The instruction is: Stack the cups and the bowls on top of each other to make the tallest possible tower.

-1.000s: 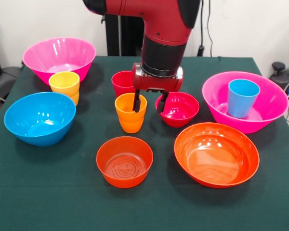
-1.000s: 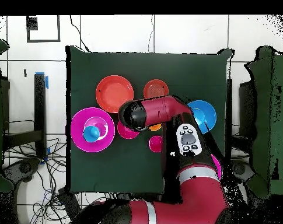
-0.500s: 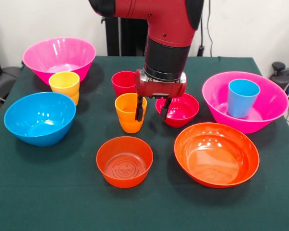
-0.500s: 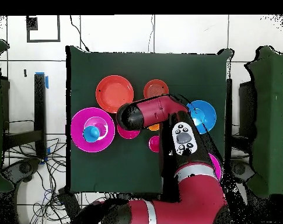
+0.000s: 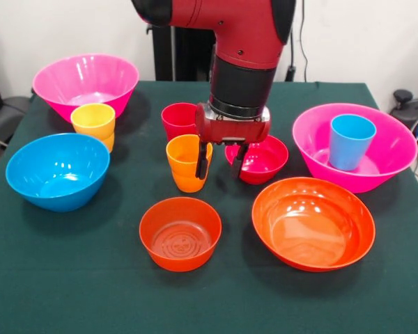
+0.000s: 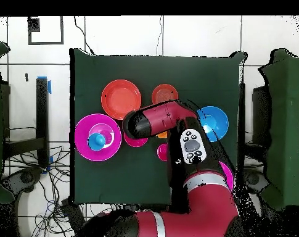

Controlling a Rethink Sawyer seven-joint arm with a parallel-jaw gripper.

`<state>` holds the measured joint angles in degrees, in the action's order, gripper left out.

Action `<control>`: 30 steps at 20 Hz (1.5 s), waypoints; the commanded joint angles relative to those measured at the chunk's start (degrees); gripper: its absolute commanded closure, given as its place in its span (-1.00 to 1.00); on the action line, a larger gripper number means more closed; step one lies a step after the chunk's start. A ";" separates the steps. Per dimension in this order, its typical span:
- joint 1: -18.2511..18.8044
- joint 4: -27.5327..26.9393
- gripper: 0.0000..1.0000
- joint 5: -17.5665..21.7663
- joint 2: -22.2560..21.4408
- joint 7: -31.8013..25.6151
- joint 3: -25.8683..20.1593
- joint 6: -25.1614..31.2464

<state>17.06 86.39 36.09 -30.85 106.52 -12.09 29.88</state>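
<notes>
Our gripper (image 5: 220,162) hangs released, one finger over the glossy orange plastic cup (image 5: 188,163), the other beside it. The cup stands upright, just left of gripper centre in the front view.

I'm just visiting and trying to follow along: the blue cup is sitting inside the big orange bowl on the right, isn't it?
Not quite. The blue cup sits inside the large pink bowl on the right, not the orange one. The wide orange bowl in front of it holds nothing. The front view shows this clearly.
</notes>
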 commanded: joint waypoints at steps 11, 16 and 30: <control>0.82 -2.72 -1.00 12.83 7.11 -8.46 -4.14 -8.32; 0.64 -3.47 -1.00 14.31 7.98 -7.32 -3.81 -9.61; 0.92 -3.06 -1.00 14.64 6.88 -8.03 -4.55 -8.24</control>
<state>17.39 85.74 46.54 -25.46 106.52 -12.53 21.82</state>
